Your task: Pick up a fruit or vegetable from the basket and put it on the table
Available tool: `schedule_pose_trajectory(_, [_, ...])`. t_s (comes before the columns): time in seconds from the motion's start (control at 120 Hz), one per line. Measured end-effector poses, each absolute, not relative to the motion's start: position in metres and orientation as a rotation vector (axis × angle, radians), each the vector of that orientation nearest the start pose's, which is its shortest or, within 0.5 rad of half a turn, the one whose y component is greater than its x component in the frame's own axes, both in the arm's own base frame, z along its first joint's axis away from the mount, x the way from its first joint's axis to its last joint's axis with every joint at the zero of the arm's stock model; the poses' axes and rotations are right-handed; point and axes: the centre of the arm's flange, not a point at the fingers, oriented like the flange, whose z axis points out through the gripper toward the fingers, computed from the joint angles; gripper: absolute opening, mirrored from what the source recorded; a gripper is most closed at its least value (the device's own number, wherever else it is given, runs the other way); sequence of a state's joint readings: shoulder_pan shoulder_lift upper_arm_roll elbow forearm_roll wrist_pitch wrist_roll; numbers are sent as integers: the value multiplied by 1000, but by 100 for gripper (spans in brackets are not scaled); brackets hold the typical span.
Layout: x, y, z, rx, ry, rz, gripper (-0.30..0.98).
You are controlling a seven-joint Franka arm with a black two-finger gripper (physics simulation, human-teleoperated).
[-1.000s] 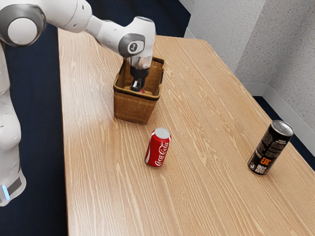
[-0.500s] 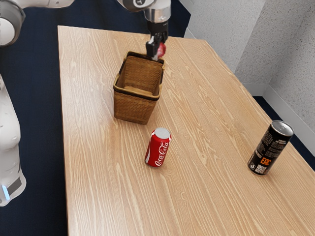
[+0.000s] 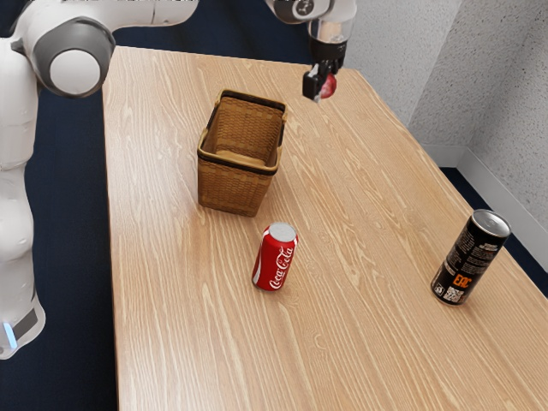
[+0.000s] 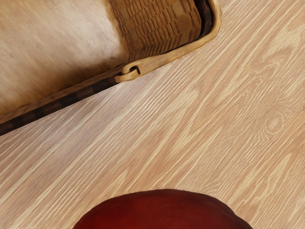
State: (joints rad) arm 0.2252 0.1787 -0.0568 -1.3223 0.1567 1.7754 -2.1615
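Note:
My gripper [image 3: 320, 83] is up in the air over the table's far part, beyond the basket toward the exterior view's right. It is shut on a round red fruit or vegetable [image 3: 329, 86], partly hidden by the black fingers. In the wrist view the red fruit [image 4: 164, 210] bulges up at the lower edge, with wood grain beyond it. The brown wicker basket [image 3: 236, 187] stands upright on the table [image 3: 360, 171]; its rim [image 4: 167, 58] and inner wall are in the wrist view too.
A red Coca-Cola can [image 3: 275, 257] stands near the basket on the side away from my gripper. A tall black can [image 3: 470, 257] is at the exterior view's right. Grey walls rise beyond the table's far edge.
My gripper rose out of the basket with the red fruit, then travelled toward the exterior view's right, past the basket's rim. Basket and cans have stayed where they were.

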Motion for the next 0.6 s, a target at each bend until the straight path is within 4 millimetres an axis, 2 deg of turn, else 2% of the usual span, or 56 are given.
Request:
schedule_pose_trajectory(0.117, [636, 111, 655, 1228, 2680, 413, 27])
schedule_pose_trajectory(0.217, [639, 105, 653, 1269, 2668, 452, 47])
schedule_pose_trajectory(0.308, [634, 101, 647, 1303, 2673, 464, 57])
schedule_pose_trajectory(0.417, [627, 99, 646, 1324, 2673, 462, 63])
schedule_pose_trajectory(0.508, [593, 101, 643, 1316, 2696, 444, 66])
schedule_pose_trajectory(0.6, [536, 96, 653, 1159, 2744, 295, 67])
